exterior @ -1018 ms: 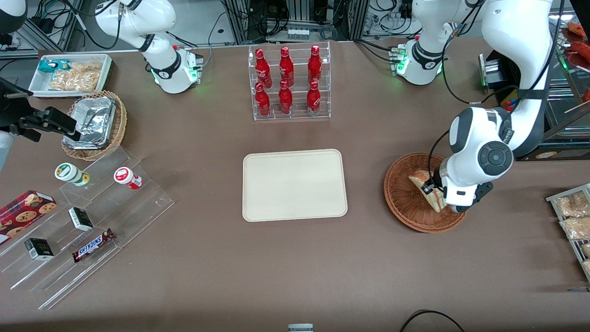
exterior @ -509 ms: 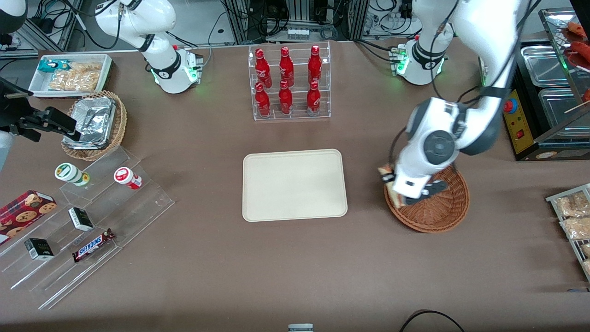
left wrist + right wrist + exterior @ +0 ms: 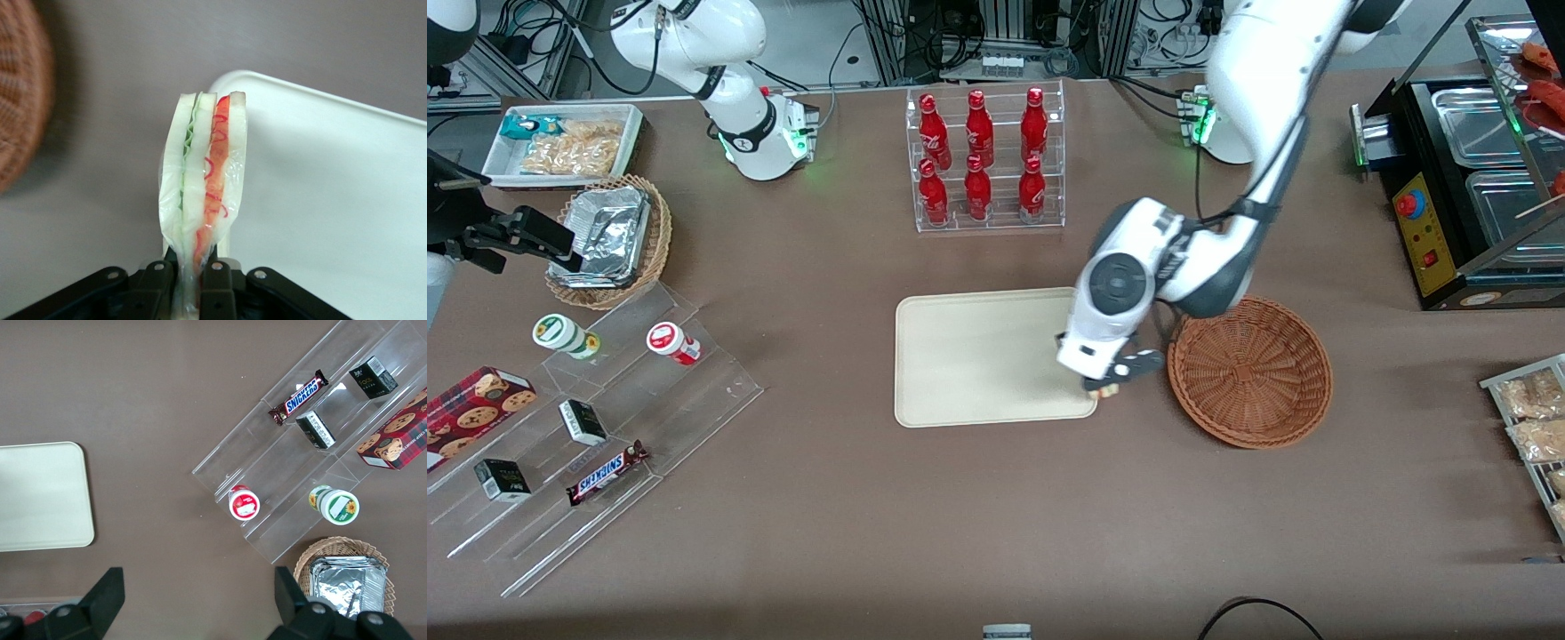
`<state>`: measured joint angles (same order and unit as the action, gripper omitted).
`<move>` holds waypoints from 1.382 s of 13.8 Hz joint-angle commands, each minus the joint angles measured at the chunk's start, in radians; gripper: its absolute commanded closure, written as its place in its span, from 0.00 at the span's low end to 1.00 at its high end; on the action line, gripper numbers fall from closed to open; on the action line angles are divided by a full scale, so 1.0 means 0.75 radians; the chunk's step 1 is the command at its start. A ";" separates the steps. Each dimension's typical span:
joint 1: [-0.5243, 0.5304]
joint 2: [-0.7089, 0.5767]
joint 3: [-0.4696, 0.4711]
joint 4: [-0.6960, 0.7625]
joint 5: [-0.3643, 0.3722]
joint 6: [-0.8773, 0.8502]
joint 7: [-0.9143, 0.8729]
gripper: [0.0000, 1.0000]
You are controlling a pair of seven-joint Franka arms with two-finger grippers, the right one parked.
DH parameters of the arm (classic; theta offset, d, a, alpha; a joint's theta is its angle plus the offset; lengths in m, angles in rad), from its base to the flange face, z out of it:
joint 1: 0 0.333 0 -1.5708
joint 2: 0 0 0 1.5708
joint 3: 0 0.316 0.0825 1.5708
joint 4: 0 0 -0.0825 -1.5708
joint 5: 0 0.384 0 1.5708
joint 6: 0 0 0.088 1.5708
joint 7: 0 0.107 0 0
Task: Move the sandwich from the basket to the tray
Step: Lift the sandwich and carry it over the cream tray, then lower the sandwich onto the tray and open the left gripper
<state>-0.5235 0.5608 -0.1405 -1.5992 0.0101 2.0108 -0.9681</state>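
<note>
Gripper w/ sandwich over tray

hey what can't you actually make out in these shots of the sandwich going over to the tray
- Front view: the sandwich is almost wholly hidden under the arm's wrist; only a sliver shows at the tray corner.
- Front view: the gripper fingers are partly covered by the wrist too.
- Left wrist view: the sandwich's held end is hidden between the fingers.
- Left wrist view: the basket is blurred and cut by the picture edge.

Glossy clear film wraps the sandwich; woven wicker basket; smooth matt plastic tray.
</note>
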 commanded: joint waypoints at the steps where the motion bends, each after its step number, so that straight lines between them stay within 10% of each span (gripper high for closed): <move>1: -0.087 0.127 0.014 0.209 -0.003 -0.020 -0.092 1.00; 17: -0.198 0.420 -0.060 0.480 -0.005 0.076 -0.133 0.99; 19: -0.190 0.414 -0.062 0.480 -0.015 0.070 -0.129 0.86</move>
<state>-0.6695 0.8590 -0.1831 -1.2740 0.0099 2.0692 -1.0801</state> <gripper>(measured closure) 0.855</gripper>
